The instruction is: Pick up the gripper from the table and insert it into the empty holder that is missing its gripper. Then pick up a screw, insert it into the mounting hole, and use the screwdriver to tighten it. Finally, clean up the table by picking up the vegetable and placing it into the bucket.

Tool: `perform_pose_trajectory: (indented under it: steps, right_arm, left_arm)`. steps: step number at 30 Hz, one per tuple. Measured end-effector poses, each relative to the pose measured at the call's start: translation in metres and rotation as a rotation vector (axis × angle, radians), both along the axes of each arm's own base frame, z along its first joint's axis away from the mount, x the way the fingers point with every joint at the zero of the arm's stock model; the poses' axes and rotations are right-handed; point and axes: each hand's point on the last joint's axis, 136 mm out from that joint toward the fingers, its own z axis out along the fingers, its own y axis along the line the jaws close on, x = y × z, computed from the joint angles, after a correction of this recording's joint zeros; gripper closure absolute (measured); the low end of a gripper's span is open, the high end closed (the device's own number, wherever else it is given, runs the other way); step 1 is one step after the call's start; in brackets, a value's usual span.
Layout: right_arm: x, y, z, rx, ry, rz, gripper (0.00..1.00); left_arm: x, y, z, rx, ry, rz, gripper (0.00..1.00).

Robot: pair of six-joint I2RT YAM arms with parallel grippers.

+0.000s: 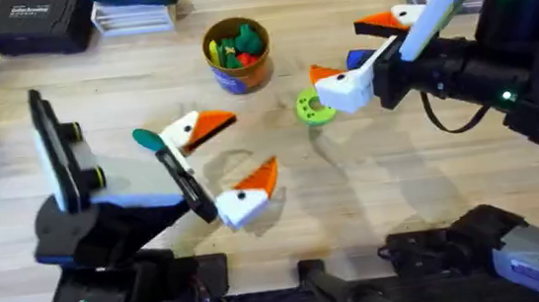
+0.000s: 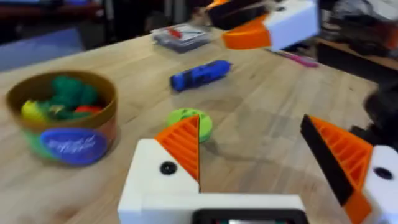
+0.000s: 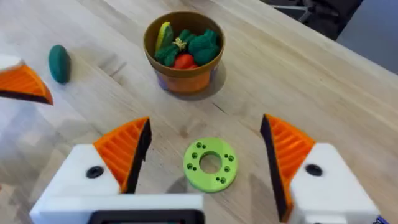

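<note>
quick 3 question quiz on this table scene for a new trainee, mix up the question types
1. True or false: the vegetable already lies in the bucket.
2. What lies on the table between the right gripper fingers? A) screwdriver B) lime-green ring C) screw
3. What colour is the screwdriver?

Key:
1. False; it lies on the wood, apart from the bucket.
2. B, the lime-green ring.
3. Blue.

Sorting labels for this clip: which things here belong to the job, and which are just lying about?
Job:
vegetable
bucket
screwdriver
left gripper
right gripper

Lying about:
lime-green ring
toys in the bucket
clear box
</note>
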Motion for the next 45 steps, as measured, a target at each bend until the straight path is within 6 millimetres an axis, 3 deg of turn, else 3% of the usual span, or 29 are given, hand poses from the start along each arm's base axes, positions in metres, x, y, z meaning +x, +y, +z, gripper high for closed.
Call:
perform_pose_trajectory:
  steps: [7,10,20,25,31,40,45]
  right_arm:
    - [0.003,0.001,0.006,0.018,-0.02,-0.004,0.008]
    - [0.004,0.002,0.009,0.024,-0.033,-0.004,0.007]
    - [0.008,0.004,0.0,0.013,-0.009,-0.005,0.007]
    - [0.008,0.004,0.0,0.013,-0.009,-0.005,0.007]
    - [0.008,0.004,0.0,0.015,-0.007,-0.006,0.007]
    - [0.008,0.004,0.0,0.015,-0.007,-0.006,0.007]
    - [0.008,0.004,0.0,0.014,-0.008,-0.006,0.007]
  left_arm:
    - [0.019,0.045,0.036,0.052,0.168,0.358,0.015]
    - [0.029,0.07,0.041,0.121,0.28,0.518,0.015]
    - [0.071,0.131,0.008,0.403,0.645,0.849,0.014]
    - [0.083,0.165,0.003,0.373,0.78,1.001,0.014]
    - [0.083,0.205,-0.023,0.281,0.968,1.173,0.015]
    - [0.082,0.214,-0.055,0.19,1.169,1.261,0.015]
    - [0.09,0.215,-0.084,0.106,1.315,1.329,0.015]
